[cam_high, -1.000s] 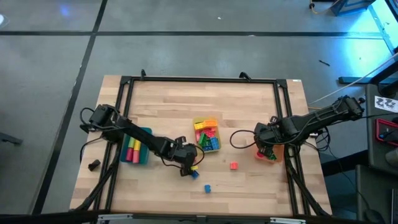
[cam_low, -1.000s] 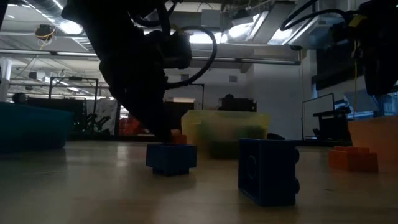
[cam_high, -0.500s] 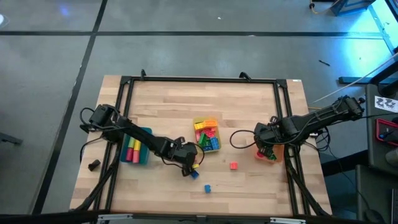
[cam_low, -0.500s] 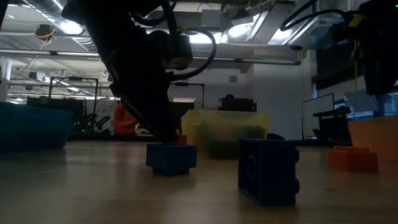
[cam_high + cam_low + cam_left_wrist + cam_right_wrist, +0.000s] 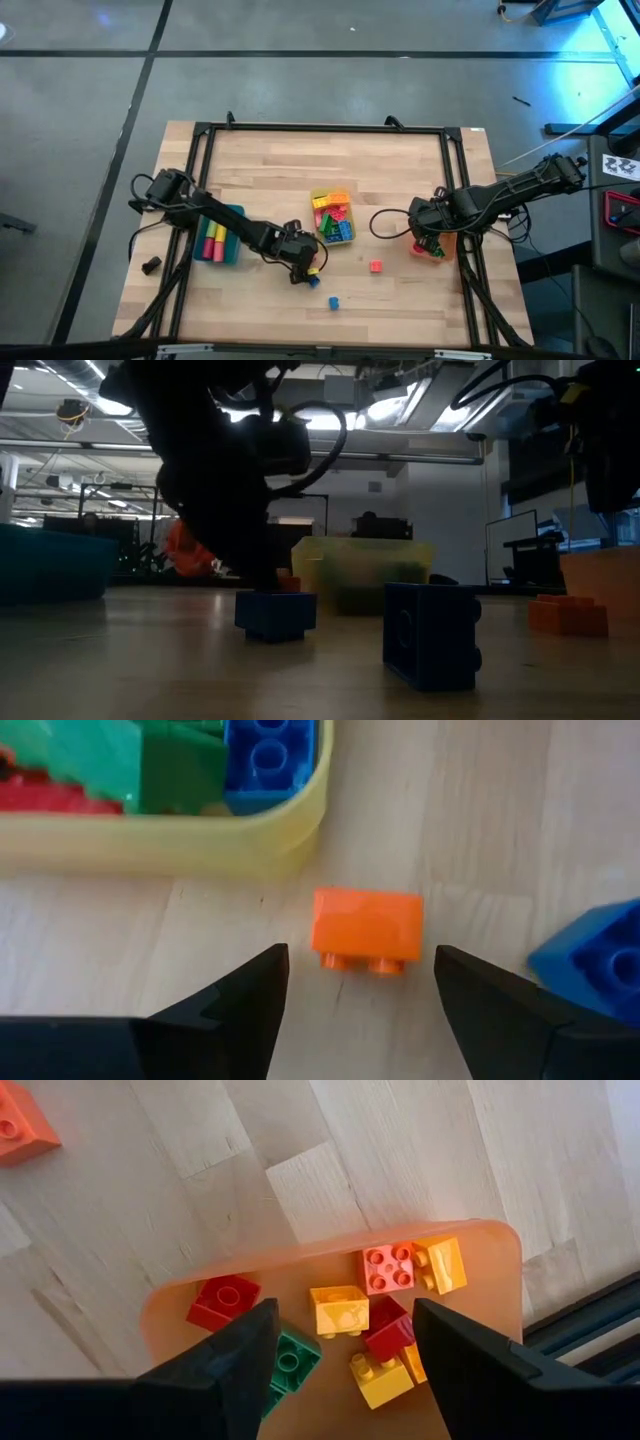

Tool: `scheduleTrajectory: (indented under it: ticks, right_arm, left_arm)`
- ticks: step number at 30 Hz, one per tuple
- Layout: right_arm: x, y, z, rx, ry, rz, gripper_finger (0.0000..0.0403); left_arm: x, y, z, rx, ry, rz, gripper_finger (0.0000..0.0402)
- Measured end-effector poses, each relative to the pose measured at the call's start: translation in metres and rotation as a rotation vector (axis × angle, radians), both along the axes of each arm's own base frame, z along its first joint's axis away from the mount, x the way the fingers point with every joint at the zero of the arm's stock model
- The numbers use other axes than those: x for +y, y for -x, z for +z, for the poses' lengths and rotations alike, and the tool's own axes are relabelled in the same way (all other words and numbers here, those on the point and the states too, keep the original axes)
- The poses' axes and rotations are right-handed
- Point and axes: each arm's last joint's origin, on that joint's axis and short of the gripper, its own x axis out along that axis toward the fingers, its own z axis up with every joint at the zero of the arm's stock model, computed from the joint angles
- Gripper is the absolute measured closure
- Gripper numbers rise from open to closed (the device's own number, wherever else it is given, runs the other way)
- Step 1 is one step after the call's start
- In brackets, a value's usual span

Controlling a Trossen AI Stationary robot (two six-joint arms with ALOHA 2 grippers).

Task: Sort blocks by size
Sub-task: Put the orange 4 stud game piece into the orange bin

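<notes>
A small orange block [image 5: 366,928] lies on its side on the table, studs toward my left gripper [image 5: 360,955]. That gripper is open and low, just short of the block, with a finger toward either side and touching nothing; it also shows in the high view [image 5: 308,266]. A blue block [image 5: 595,965] lies beside it. My right gripper [image 5: 345,1310] is open and empty above the orange bin [image 5: 480,1250] of small blocks, at the table's right [image 5: 428,243].
The yellow bin [image 5: 332,217] of mixed blocks stands just beyond the orange block. A blue bin [image 5: 218,240] with long blocks is at the left. Loose blocks lie on the table: two blue [image 5: 311,281] [image 5: 333,301] and one orange-red [image 5: 375,266].
A person in orange has moved across the room behind the table. Neither gripper nor any block has plainly moved.
</notes>
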Motion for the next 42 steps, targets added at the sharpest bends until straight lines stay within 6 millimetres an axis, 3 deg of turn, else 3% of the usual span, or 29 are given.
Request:
scheduleTrajectory:
  ticks: [9,13,18,23,30,35,42]
  right_arm:
    - [0.0,0.0,0.0,-0.001,0.0,0.0,0.0171]
    - [0.0,0.001,0.001,-0.004,0.0,0.014,0.0171]
    - [-0.002,0.006,0.007,-0.037,0.004,0.128,0.0171]
    - [-0.007,0.01,0.021,-0.214,0.074,0.203,0.0171]
    - [-0.005,0.0,0.044,-0.54,0.103,0.327,0.0171]
    - [0.002,-0.016,0.051,-0.661,0.135,0.471,0.0171]
    - [0.011,-0.045,0.058,-0.801,0.318,0.713,0.0171]
  left_arm:
    - [-0.002,-0.005,-0.005,-0.024,-0.015,-0.031,0.0167]
    - [-0.002,-0.005,-0.005,-0.031,-0.011,-0.025,0.02]
    - [-0.002,-0.005,-0.005,-0.033,0.002,-0.005,0.0273]
    - [-0.002,-0.005,0.002,-0.052,0.062,0.034,0.0279]
    - [-0.004,-0.008,0.043,-0.174,0.178,0.067,0.0279]
    - [-0.003,-0.018,0.087,-0.425,0.244,0.073,0.0279]
    - [0.022,-0.03,0.138,-0.825,0.282,0.117,0.0272]
